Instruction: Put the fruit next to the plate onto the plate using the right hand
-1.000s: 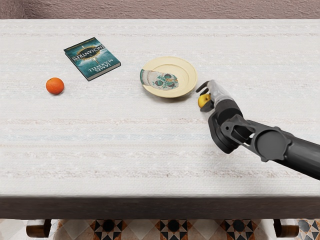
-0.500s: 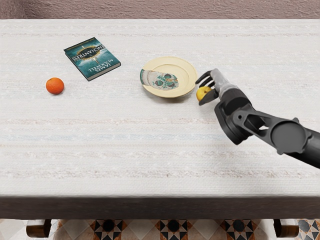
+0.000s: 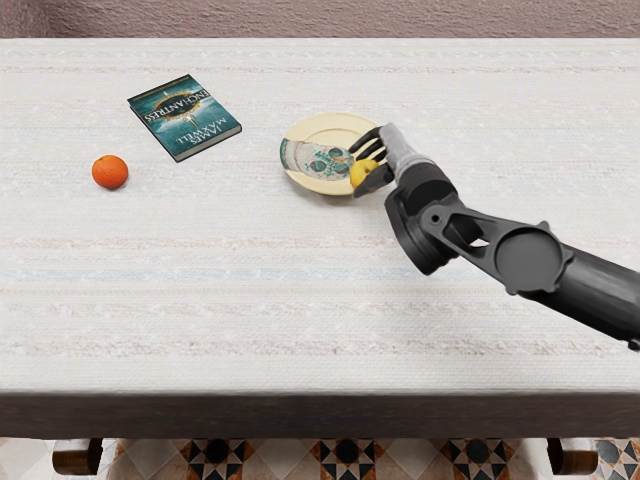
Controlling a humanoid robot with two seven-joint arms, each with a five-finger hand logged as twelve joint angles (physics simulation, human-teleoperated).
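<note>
Yellow and small, the fruit [image 3: 361, 173] sits inside the curled dark fingers [image 3: 366, 139] of the right hand [image 3: 386, 156], which is closed around it from above and from the right. Only its lower left part shows; the rest is covered by the fingers and palm, so its kind is hard to make out. Hand and fruit lie over the right side of the cream plate [image 3: 328, 123], hiding that part of its rim. Whether the fruit touches the plate or hangs just above it cannot be told from this view. A greenish printed figure [image 3: 318, 159] on the plate's left half is too small to read clearly. The right arm [image 3: 524, 262] comes in from the right edge, where its upper part is cut off. Well to the left on the pale table [image 3: 300, 290] lie a book [image 3: 184, 117] with a dark teal cover, turned at a slant, and an orange [image 3: 110, 171] near the book's lower left.
</note>
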